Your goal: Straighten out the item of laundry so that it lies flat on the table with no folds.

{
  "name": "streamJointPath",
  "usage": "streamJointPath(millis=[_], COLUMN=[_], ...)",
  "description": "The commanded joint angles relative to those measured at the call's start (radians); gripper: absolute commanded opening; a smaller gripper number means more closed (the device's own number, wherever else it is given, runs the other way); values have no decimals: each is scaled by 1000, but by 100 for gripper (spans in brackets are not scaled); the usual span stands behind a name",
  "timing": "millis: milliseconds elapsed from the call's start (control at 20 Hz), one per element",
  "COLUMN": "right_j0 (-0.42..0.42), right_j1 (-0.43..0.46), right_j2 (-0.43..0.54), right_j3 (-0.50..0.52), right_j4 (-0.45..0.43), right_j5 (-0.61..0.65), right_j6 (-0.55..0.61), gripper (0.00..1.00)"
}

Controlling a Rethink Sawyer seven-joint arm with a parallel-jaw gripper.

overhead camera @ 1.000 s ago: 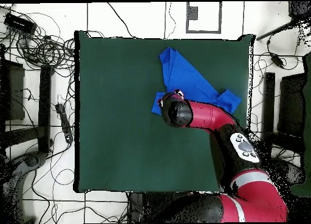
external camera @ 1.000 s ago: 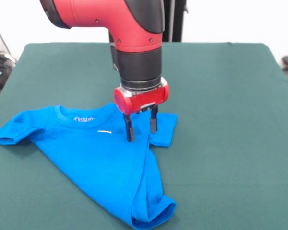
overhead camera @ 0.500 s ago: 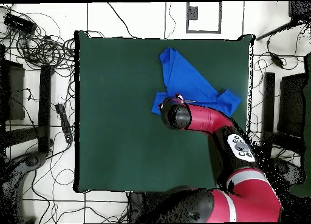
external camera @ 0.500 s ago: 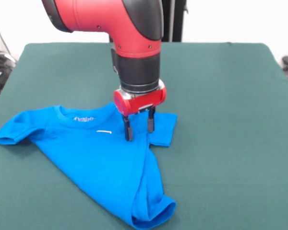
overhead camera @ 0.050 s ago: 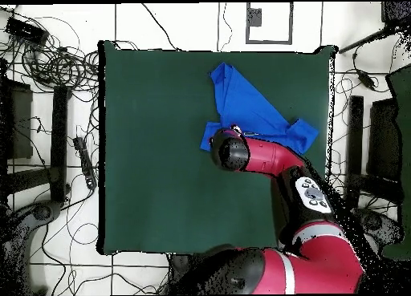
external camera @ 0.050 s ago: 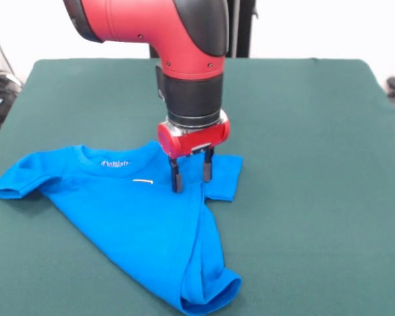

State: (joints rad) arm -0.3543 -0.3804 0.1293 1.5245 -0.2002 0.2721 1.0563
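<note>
The item of laundry [external camera @ 0.050 s ago: 135,217], a small bright blue T-shirt, lies on the bench [external camera @ 0.050 s ago: 303,131] toward the near left part of the green surface in the front view, and near the far right corner in the overhead view [overhead camera @ 0.050 s ago: 249,108]. It is not flat. The collar, with a small white label inside it, faces the far side of the bench, and one short sleeve spreads out to the left, reaching close to the bench's left edge. The other sleeve lies flat at the right, just beside the pincer. From the shoulders the body of the shirt narrows to a bunched, rolled end at the near edge of the front view, with a long crease running down its right side. Only plain blue cloth shows; a short white mark sits below the collar.

The pincer [external camera @ 0.050 s ago: 189,176] hangs straight down from the red and black arm, over the shirt's right shoulder area. Its two dark fingers stand apart with a wide gap between them and nothing held in it. Their tips are at or just above the cloth; contact cannot be told for sure. In the overhead view the arm's wrist covers the pincer.

No containers stand on the bench.
</note>
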Motion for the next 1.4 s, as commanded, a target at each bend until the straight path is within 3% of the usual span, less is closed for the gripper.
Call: streamJointPath(millis=[50,1400], right_j0=[36,-7], right_j1=[47,72], right_j2=[15,43], right_j3=[4,-116], right_j4=[49,42], right_j5=[25,92], right_j6=[234,153], gripper=[100,100])
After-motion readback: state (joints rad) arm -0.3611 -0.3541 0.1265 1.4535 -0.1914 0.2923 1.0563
